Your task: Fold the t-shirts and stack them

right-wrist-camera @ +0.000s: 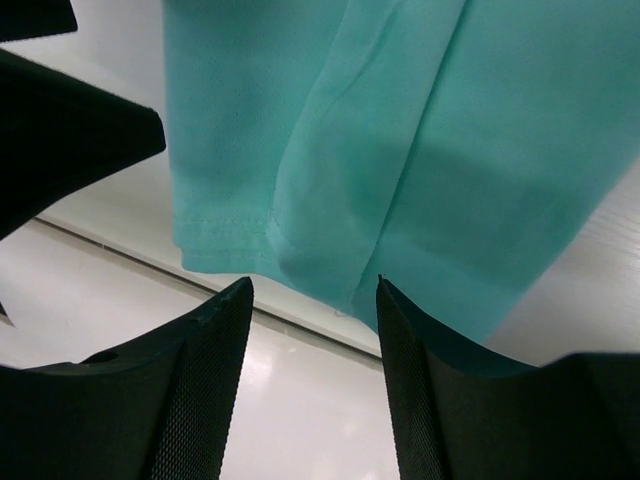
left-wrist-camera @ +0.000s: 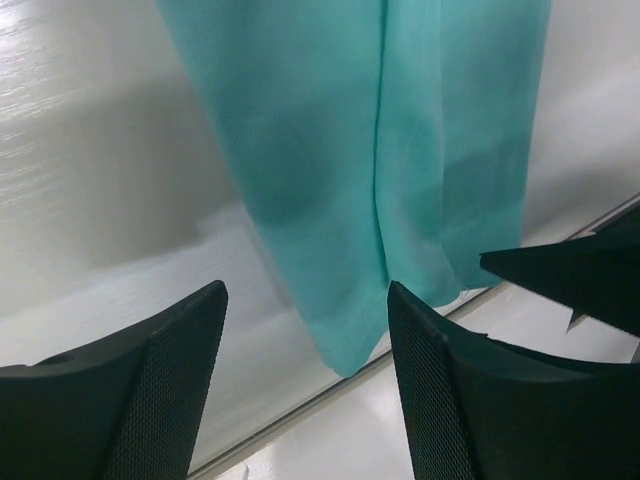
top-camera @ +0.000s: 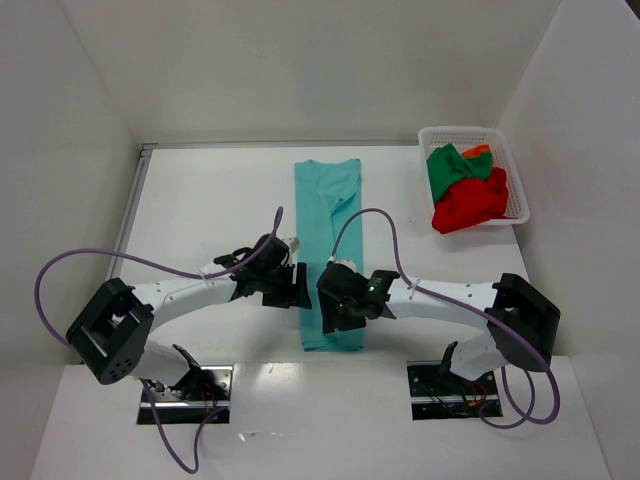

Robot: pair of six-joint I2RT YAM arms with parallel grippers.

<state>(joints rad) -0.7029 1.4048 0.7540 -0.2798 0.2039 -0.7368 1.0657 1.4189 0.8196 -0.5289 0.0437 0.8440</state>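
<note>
Over the near end of the teal t-shirt (top-camera: pixel 328 225) on the worktop (top-camera: pixel 210 215), I've got left claw (top-camera: pixel 296 286) and right claw (top-camera: pixel 334 303) both released, gripping nothing.

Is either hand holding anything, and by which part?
Nothing is held. The left hand and right hand both hover open over the teal t-shirt near its hem.

White table (top-camera: pixel 200 210) carries a folded teal t-shirt (top-camera: pixel 327 230) and a basket (top-camera: pixel 455 131).

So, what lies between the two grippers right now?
The near end of the folded teal t-shirt lies between the left gripper and the right gripper, flat on the table; the top view shows it.
</note>
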